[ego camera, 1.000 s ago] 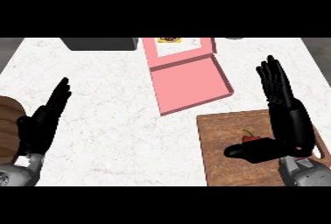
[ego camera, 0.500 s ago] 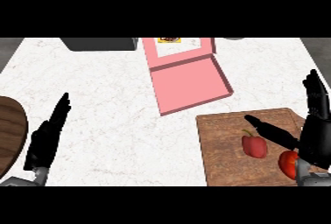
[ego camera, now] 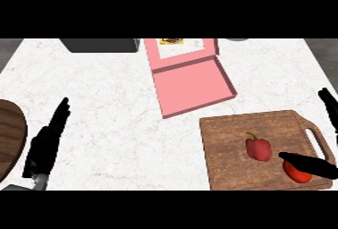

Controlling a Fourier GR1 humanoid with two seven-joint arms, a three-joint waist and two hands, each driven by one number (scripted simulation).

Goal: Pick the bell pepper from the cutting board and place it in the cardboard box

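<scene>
A red bell pepper (ego camera: 259, 148) with a green stem lies on the wooden cutting board (ego camera: 231, 134) at the lower right. My right hand (ego camera: 309, 164) is open at the right edge. Its thumb reaches over the board just right of the pepper without touching it, and its fingertips (ego camera: 328, 100) show higher up at the frame's edge. The pink cardboard box (ego camera: 192, 84) lies open at the upper middle, beyond the board. At the lower left my left hand (ego camera: 45, 144) rests open, fingers pointing up, far from the pepper.
A second, rounder red item (ego camera: 298, 174) sits on the board's near right corner, partly under my right thumb. A dark grey container (ego camera: 100, 45) stands at the back left. A round wooden piece (ego camera: 8, 134) shows at the left edge.
My right hand has drawn back to the right and down, off the pepper, which now lies fully uncovered. The left hand has slid down a little.
</scene>
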